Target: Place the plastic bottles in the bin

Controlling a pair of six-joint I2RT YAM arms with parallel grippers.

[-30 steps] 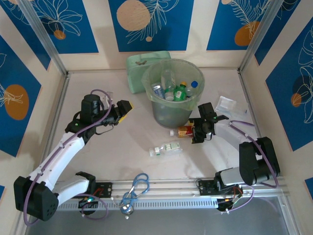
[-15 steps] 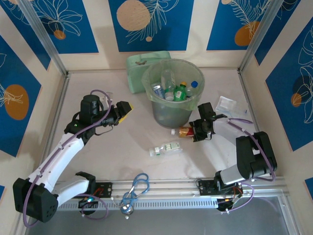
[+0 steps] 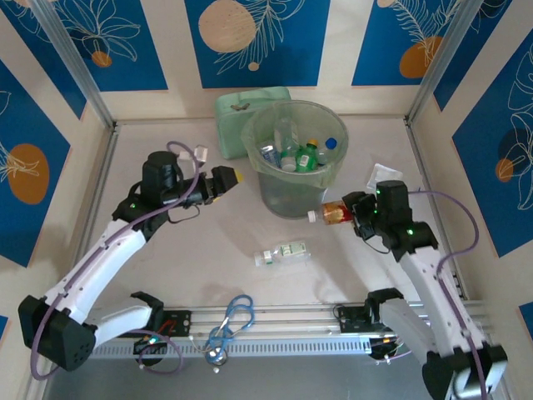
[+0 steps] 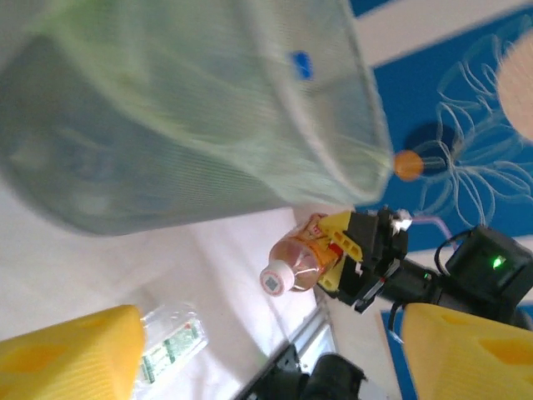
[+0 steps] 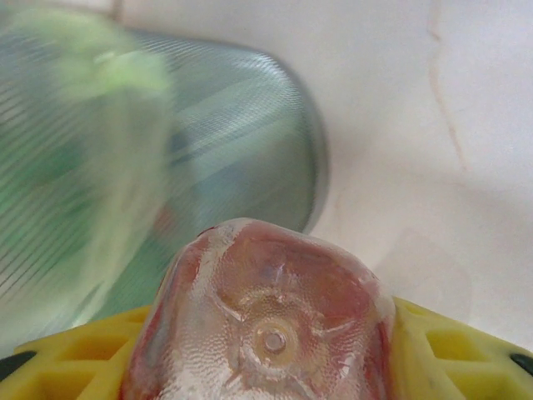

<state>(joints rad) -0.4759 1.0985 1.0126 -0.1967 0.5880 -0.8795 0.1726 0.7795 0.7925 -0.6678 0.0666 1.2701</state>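
Bright, even light from above washes the pale bench [image 3: 208, 250], shadows soft. In the wrist views the bin [image 4: 191, 108] smears with blur and yellow fingers [image 4: 67, 350] lie out of focus; a bottle [image 5: 266, 333] shows its base crisp.

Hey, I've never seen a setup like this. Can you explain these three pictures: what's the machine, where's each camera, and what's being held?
These are two robot arms bolted at the near edge of a table. The wide picture is from a camera above and behind them; the other two are from a camera on each wrist. The right tool is shut on a red-labelled bottle, held sideways beside the pale-green bin, which has several bottles inside. The left tool is open and holds nothing. On the table lie a clear bottle, a mint-green box behind the bin, and blue loops near the arms' bases.
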